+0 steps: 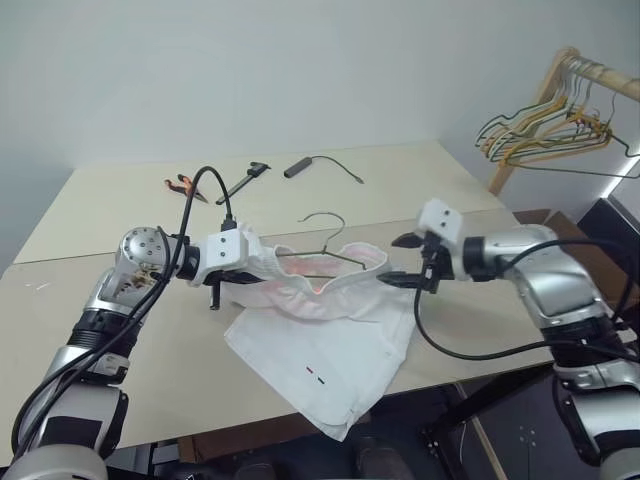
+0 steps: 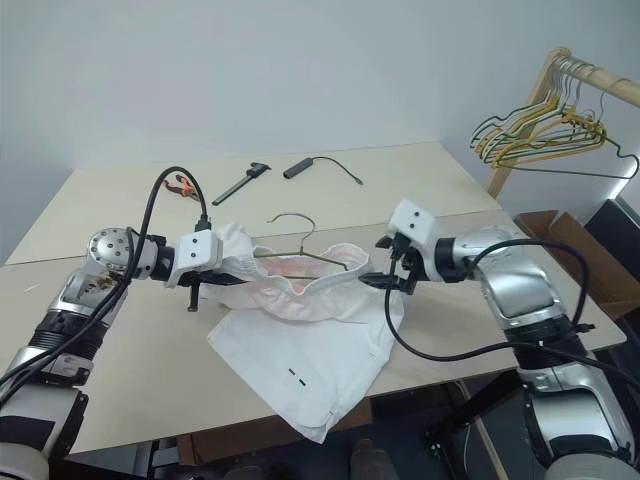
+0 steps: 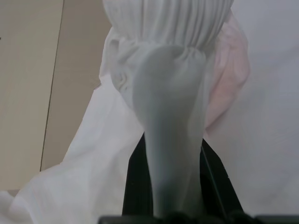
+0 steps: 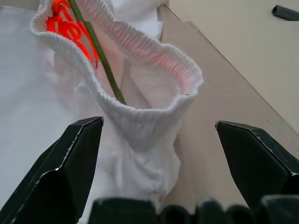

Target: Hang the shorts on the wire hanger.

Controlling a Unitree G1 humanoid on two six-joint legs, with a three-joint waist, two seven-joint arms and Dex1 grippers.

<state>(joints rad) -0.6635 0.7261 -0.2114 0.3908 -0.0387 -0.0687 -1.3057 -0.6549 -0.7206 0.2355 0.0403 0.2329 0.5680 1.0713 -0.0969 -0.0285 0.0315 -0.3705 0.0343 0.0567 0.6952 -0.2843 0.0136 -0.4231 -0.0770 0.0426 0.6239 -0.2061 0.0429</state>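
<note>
The white shorts (image 1: 320,350) lie spread on the table, their gathered waistband raised toward both grippers. The wire hanger (image 1: 310,256) runs through the waistband opening, with its hook (image 1: 325,220) sticking out behind. My left gripper (image 1: 258,268) is shut on the left end of the waistband, and fabric (image 3: 168,93) drapes over its fingers. At the waistband's right end my right gripper (image 1: 398,260) stands open, apart from the cloth. In the right wrist view the waistband (image 4: 140,112) and the hanger wire (image 4: 96,46) lie just ahead of the spread fingers (image 4: 70,163).
A wooden rack (image 1: 590,70) with a bunch of coloured hangers (image 1: 545,130) stands at the back right. At the far side of the table (image 1: 120,350) lie an orange-handled tool (image 1: 182,184), a black clamp (image 1: 245,180) and a black cylinder with a cable (image 1: 300,166). The shorts overhang the table's near edge.
</note>
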